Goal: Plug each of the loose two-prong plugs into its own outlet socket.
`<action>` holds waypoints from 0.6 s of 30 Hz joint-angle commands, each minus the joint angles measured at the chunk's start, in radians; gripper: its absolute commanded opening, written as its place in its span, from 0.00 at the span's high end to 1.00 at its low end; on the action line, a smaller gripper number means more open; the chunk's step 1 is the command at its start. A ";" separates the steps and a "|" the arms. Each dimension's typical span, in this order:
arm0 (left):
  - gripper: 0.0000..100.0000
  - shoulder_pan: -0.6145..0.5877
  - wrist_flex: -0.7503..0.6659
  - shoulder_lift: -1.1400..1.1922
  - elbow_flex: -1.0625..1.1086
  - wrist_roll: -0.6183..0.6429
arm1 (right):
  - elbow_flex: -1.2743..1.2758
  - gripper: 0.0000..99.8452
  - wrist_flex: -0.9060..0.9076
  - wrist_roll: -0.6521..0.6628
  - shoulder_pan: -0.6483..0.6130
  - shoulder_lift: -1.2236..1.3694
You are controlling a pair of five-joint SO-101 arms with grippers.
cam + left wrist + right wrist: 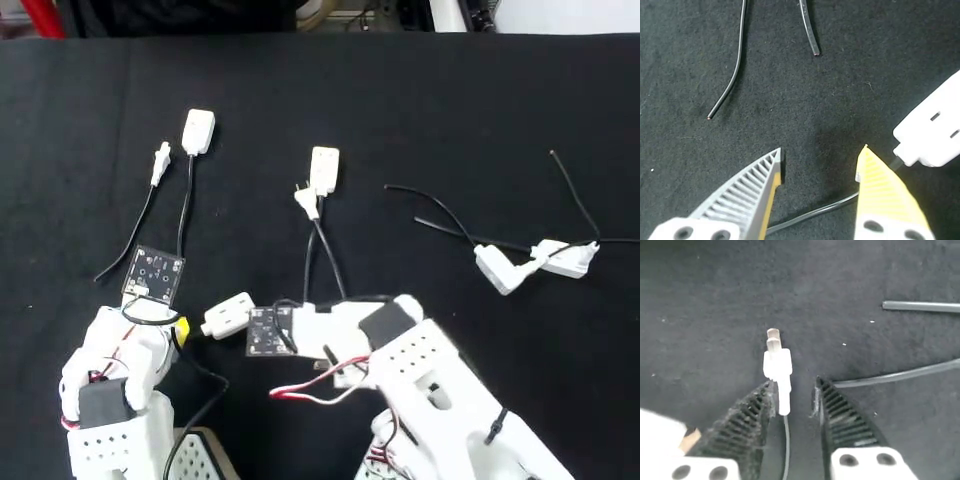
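Jaws on both my arms stand apart: right jaws flanking a white plug [777,366], left jaws beside a white socket [934,127].

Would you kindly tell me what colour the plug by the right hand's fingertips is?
The plug is white, clearest in the right wrist view.
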 commanded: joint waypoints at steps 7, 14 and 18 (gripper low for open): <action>0.76 0.012 -0.012 -0.003 -0.002 -0.011 | 0.091 0.88 -0.123 -0.011 -0.011 -0.015; 0.76 0.012 -0.012 -0.003 -0.002 -0.011 | -0.105 0.88 0.064 -0.025 0.037 -0.019; 0.76 0.012 -0.012 -0.003 -0.002 -0.011 | -0.177 0.88 0.146 -0.025 0.041 -0.019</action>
